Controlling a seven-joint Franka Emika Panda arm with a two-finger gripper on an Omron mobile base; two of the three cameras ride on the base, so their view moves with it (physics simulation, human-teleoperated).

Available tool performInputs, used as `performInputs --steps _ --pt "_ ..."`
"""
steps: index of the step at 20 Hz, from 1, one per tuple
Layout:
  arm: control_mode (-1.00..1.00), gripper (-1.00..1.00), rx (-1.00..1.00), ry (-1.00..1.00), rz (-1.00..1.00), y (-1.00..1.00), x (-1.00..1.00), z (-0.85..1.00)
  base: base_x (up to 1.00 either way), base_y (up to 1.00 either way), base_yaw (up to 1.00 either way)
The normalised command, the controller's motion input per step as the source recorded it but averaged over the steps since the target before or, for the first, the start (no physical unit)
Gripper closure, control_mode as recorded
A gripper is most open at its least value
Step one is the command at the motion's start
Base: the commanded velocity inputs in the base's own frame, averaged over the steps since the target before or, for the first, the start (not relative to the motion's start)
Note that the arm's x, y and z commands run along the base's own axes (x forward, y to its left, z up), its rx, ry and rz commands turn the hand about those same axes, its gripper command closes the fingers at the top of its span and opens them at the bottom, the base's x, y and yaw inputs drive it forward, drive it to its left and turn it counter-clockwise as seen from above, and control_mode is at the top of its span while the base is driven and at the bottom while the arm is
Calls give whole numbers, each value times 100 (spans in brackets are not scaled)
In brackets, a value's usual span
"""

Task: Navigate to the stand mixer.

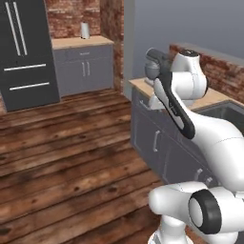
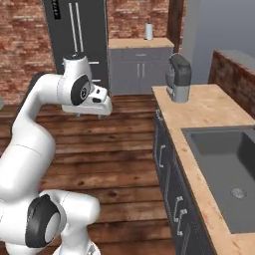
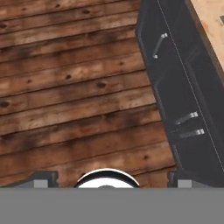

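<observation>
The stand mixer (image 2: 178,77) has a dark grey rounded head over a metallic bowl. It stands at the far end of the light wooden counter (image 2: 209,107), near its corner. In the left base view the stand mixer (image 1: 153,67) is partly hidden behind my arm. My gripper (image 2: 91,114) hangs over the wooden floor, left of the counter and well short of the mixer, pointing down. In the hand view the gripper (image 3: 111,179) is open, its two dark fingertips (image 3: 43,178) wide apart with nothing between them above the floor planks.
Dark grey cabinets (image 3: 183,87) with metal handles run under the counter, on my right. A sink (image 2: 224,159) is set into the near counter. A black fridge (image 1: 26,52) and a back counter with a white roll (image 1: 85,30) stand across the open wooden floor (image 1: 62,157).
</observation>
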Motion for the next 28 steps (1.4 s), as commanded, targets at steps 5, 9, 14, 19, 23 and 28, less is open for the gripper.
performInputs --steps 5,9,14,19,23,28 --pt "100 -100 0 0 0 0 0 0 100 34 1" --pt "100 -100 0 0 0 0 0 0 100 38 -14" --pt "100 -100 0 0 0 0 0 0 100 50 -43" --pt "100 -100 0 0 0 0 0 0 98 53 -62" --pt "100 -100 0 0 0 0 0 0 81 62 -72" --pt "100 -100 0 0 0 0 0 0 32 72 -74"
